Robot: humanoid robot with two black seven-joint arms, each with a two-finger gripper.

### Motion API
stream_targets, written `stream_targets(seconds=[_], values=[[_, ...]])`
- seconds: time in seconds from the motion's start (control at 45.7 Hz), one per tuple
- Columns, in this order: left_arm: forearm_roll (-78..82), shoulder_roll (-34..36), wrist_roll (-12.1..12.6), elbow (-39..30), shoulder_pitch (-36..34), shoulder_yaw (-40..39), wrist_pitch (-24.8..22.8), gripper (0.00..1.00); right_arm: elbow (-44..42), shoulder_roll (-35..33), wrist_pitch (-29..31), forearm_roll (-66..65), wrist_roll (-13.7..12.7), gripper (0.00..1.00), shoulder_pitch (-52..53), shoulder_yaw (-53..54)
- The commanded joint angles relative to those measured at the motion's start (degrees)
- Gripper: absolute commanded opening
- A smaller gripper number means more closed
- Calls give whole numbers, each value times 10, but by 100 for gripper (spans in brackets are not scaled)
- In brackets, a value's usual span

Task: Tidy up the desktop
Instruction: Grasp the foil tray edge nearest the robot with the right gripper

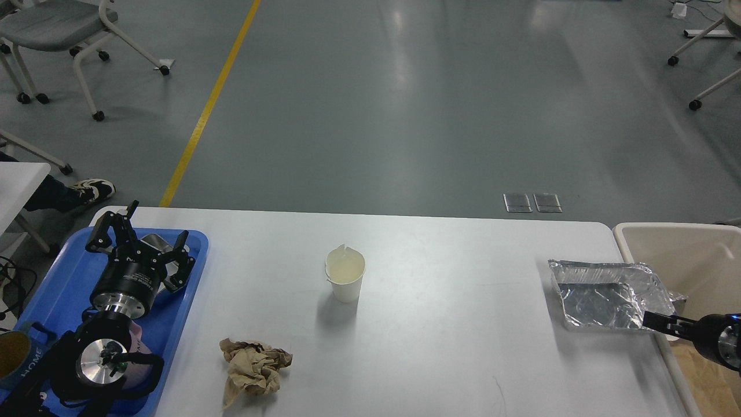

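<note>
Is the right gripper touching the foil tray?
Touching. In the head view the right gripper has its fingertips on the near right corner of the foil tray, with no gap visible. Whether the fingers are clamped on the rim cannot be told.

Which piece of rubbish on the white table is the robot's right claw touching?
The crumpled foil tray at the desktop's right edge; the right gripper pinches its near corner. The paper cup and brown paper wad lie untouched.

White desktop (440, 324). On it, centre: white paper cup (346, 279), pale cream inside. Nearer left of cup: crumpled brown paper (253, 366). Right of cup: shiny silver foil tray (608, 294). Far left: blue tray (173, 324). Far right: beige bin (683, 255). Beyond: grey floor (405, 104), yellow line (208, 104).
</note>
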Motion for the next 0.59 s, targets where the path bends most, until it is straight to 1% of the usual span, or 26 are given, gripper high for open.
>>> stream_targets(seconds=[0.0,0.066,0.131,0.285,0.35,0.438,0.569], values=[[0,0,0,0,0,0,0,96,-6,9,0,2,6,100,0,-1],[0,1,0,0,1,0,0,96,-12,16,0,2,8,100,0,-1],[0,1,0,0,2,0,0,96,-26,25,0,2,9,97,1,-1],[0,4,0,-1,5,0,-1,96,-36,29,-1,2,24,83,11,-2],[0,4,0,-1,7,0,-2,96,-37,28,-1,1,24,74,11,-4],[0,4,0,-1,8,0,-2,96,-40,28,-1,1,24,66,13,-20],[0,4,0,-1,8,0,-2,96,-57,30,-2,3,25,61,23,-47]])
